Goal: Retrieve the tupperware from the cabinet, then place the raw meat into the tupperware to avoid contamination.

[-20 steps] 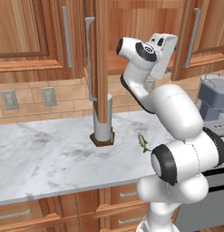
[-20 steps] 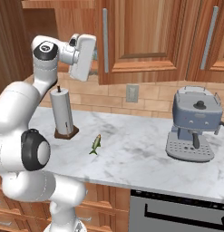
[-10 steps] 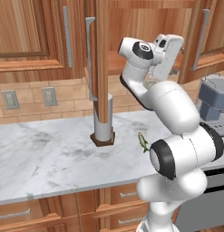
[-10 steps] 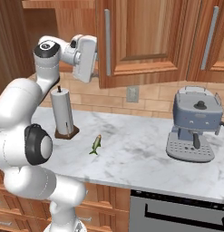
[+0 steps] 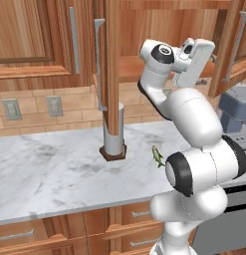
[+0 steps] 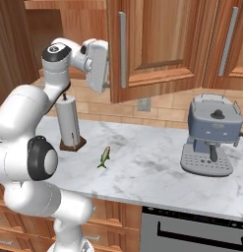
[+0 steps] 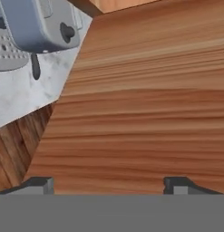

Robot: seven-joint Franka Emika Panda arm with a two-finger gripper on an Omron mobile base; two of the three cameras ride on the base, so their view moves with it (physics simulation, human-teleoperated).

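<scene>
On the marble counter (image 6: 142, 162) lies the slender greenish-yellow raw meat (image 6: 104, 156).

The scene is evenly and brightly lit, with flat rendered light and no glare. No clear shadows lie on the marble worktop (image 5: 55, 169) beneath the towel roll (image 6: 70, 125) or beside the coffee machine (image 6: 211, 135). The cabinet (image 5: 30, 40) interior is dimmer than its doors. Edges are sharp, without blur or lens bending. In the hand view the wood grain looks slightly smeared up close.
</scene>
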